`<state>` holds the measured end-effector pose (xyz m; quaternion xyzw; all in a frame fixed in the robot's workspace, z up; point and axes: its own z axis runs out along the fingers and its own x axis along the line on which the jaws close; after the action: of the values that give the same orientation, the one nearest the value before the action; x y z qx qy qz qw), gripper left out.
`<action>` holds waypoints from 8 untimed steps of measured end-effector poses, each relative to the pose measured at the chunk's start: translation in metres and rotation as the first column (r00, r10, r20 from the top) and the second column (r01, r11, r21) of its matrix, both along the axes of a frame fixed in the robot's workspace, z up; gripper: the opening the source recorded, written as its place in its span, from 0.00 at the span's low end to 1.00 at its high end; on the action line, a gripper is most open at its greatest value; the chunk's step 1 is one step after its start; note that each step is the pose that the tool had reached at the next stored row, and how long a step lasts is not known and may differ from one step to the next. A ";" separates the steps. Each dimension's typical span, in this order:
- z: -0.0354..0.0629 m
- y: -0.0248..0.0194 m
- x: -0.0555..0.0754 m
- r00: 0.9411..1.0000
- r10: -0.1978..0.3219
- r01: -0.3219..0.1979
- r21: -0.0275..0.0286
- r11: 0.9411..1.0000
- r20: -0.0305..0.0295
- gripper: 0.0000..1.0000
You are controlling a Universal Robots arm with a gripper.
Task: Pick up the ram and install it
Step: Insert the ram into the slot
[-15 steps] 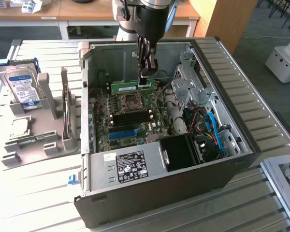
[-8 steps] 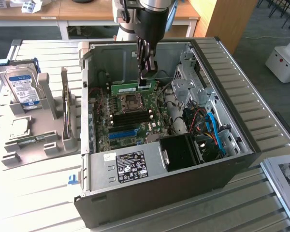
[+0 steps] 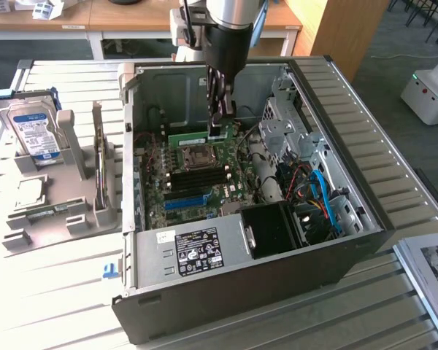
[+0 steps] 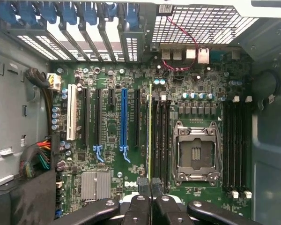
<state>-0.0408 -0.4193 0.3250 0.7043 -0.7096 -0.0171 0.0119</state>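
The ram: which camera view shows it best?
The exterior view: the ram shows its long green side there, held in the gripper over the motherboard. The wrist view has it edge-on, a thin line.

Arm, one: silver-grey cylindrical wrist section [image 3: 233, 11], entering at the top of the exterior view and pointing almost straight down. Gripper [image 3: 217, 130], one: black, two-fingered, mounted under the wrist, body upright, slim fingers hanging vertically side by side. Fingertips [image 4: 143, 184], wrist view: two dark pads drawn close together, with only a thin slit between them, clamped on the end of the thin green circuit-board stick of ram [image 4: 150, 136] held edge-on. Outer black finger links [image 4: 98, 208], wrist view: splayed outward to either side of the closed pair.
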 end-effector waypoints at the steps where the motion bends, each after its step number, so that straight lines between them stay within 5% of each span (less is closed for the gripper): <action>1: -0.0018 0.0000 0.000 1.000 0.000 0.000 0.000 1.000 0.000 0.12; 8: -0.0145 0.0000 0.000 1.000 -0.001 0.001 0.000 1.000 0.000 0.12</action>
<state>-0.0408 -0.4193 0.3106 0.7041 -0.7098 -0.0171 0.0119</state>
